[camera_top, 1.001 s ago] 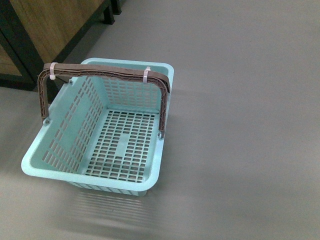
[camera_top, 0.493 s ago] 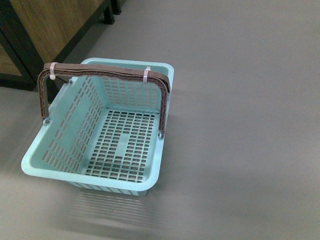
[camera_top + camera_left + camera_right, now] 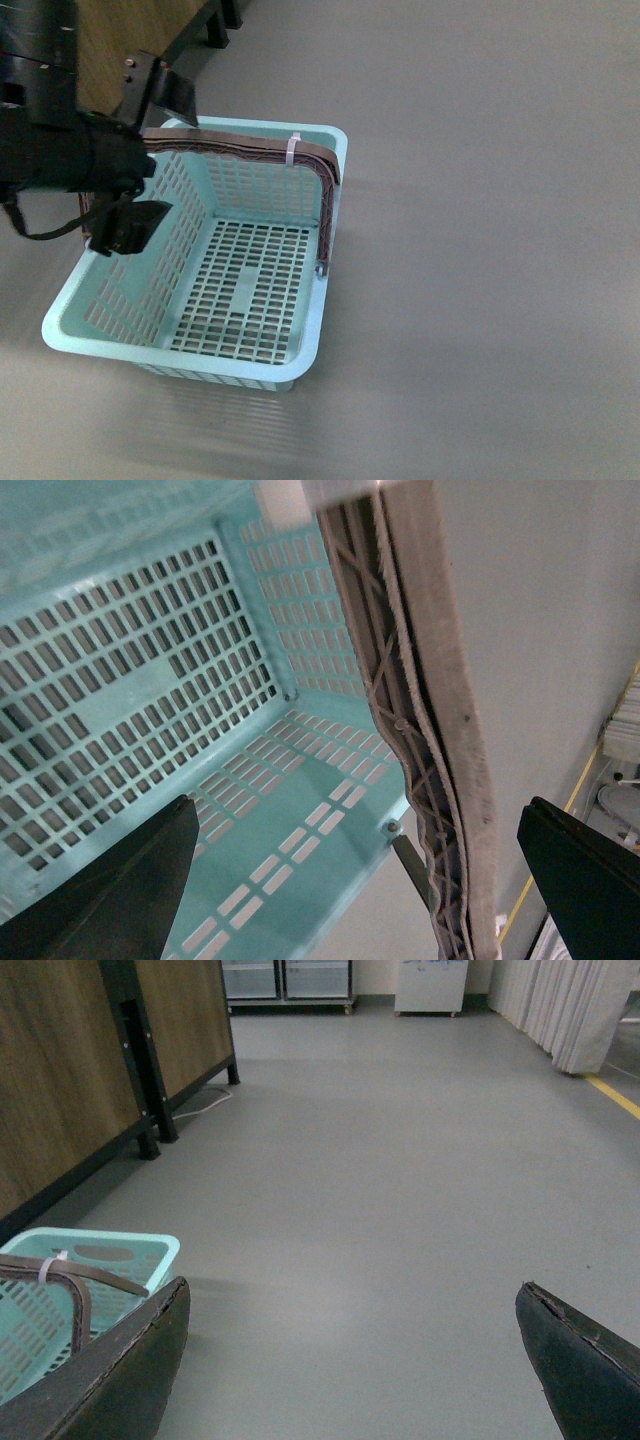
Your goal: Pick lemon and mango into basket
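Over the basket's left rim, the left claw is newly showing in front view, spread wide and empty near the handle, while neither lemon nor mango is appearing anywhere, so fetching seems pending.

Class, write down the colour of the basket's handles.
Brown handles, with a white zip tie; the front view shows them best.

basket common to all three views
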You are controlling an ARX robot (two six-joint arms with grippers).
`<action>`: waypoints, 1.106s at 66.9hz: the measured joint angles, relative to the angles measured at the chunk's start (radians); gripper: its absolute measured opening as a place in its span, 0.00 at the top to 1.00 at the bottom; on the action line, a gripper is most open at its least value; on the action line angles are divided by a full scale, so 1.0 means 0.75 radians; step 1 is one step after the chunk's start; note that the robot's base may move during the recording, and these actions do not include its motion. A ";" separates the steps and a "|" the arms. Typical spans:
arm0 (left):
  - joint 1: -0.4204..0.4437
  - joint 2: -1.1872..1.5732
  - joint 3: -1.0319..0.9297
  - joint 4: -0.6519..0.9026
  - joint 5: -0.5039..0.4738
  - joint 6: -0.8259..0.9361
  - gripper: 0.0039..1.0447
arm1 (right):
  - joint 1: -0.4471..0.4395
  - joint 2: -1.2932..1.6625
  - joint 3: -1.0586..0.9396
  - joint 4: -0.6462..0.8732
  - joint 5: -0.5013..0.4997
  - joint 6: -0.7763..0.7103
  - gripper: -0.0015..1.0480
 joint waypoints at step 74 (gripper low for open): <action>-0.099 -0.859 -0.106 -0.390 -0.028 -0.330 0.85 | 0.000 0.000 0.000 0.000 0.000 0.000 0.08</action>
